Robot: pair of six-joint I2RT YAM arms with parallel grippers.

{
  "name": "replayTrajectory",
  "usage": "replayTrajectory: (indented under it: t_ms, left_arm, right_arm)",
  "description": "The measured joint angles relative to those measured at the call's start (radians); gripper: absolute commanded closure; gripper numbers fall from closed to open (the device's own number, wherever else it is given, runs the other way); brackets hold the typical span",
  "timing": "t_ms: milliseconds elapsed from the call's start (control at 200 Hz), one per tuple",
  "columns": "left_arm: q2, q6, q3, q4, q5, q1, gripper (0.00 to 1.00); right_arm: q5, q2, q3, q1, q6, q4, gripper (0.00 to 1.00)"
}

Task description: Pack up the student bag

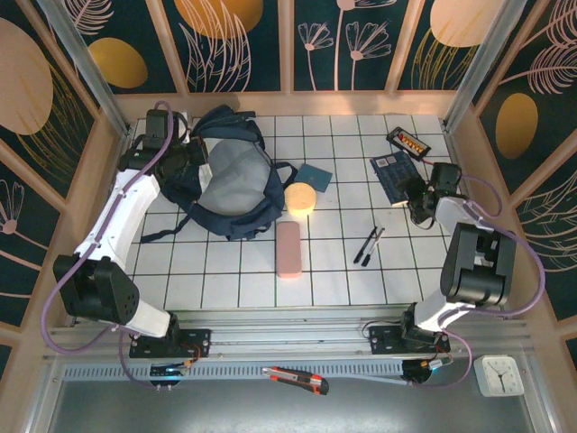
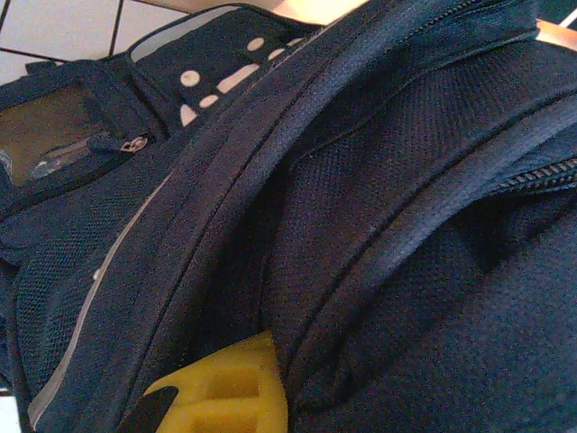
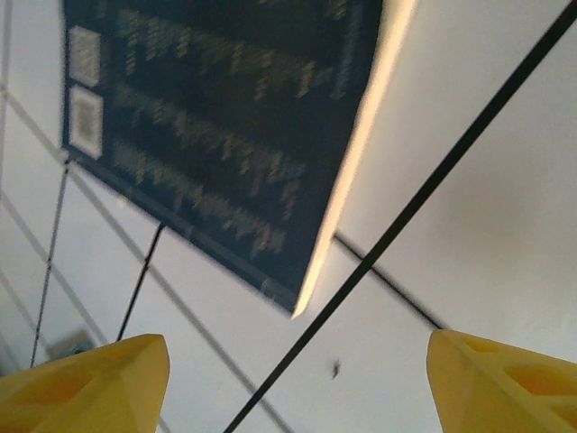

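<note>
Nearest the overhead lens: red-and-black utility knife (image 1: 296, 380) on the metal ledge in front of the arm bases, small white clock (image 1: 496, 374) at its right end. On the tiled table (image 1: 343, 280) the student bag (image 1: 230, 185) lies at the left rear, a grey panel facing up, straps trailing. At its left rim sits the left gripper (image 1: 185, 155). Just right of the bag: teal square (image 1: 315, 175) and pale round disc (image 1: 300, 198), with a pink case (image 1: 288, 248) nearer the arms. Two black pens (image 1: 368, 245) lie side by side, right of centre. Far right, the right gripper (image 1: 410, 200) hovers at the near edge of a navy booklet (image 1: 392, 171). Beyond that lies a black device with orange keys (image 1: 407, 141).

Left wrist: navy mesh, seams and zips of the bag (image 2: 406, 225), close up. One yellow finger (image 2: 230, 388) at the bottom, fabric bunched over it. Jaws closed tight, pinching a fold of the bag.

Right wrist: two yellow fingertips (image 3: 90, 379) in the bottom corners, well apart. Jaws wide, bare tile between them. Booklet corner with pale print just beyond, blurred.
</note>
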Motion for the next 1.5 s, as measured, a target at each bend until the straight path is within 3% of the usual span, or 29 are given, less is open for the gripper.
replayTrajectory:
  t_ms: [280, 555, 1031, 1501]
  left_arm:
    - [-0.018, 0.000, -0.026, 0.007, 0.003, 0.000, 1.00]
    - [-0.020, 0.000, -0.039, 0.014, 0.015, 0.000, 1.00]
    - [-0.020, 0.000, -0.038, 0.013, 0.017, 0.000, 1.00]
    - [-0.013, 0.000, -0.038, 0.014, 0.018, 0.000, 1.00]
  right_arm:
    - [0.047, 0.274, 0.388, -0.035, -0.329, -0.136, 0.24]
    - [0.077, 0.422, 0.515, -0.034, -0.570, -0.251, 0.25]
    - [0.171, 0.482, 0.651, -0.029, -0.711, -0.311, 0.20]
    - [0.143, 0.575, 0.749, -0.034, -0.767, -0.356, 0.21]
